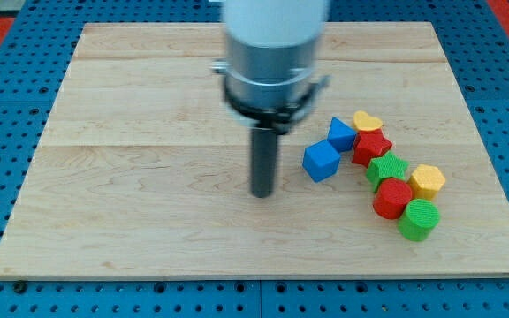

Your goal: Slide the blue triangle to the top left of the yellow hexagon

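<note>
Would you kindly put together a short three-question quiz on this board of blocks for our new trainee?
1. True or false: my tip touches the blue cube.
2. Which block lies nearest the view's bottom? A) the green cylinder B) the yellow heart C) the blue triangle
3. Fill in: the yellow hexagon lies to the view's ____ of the blue triangle.

Key:
1. False; my tip stands apart, to the view's left of the blue cube.
2. A.
3. Right, and lower in the view; the red star, green star and red cylinder run between the other blocks in the cluster.
</note>
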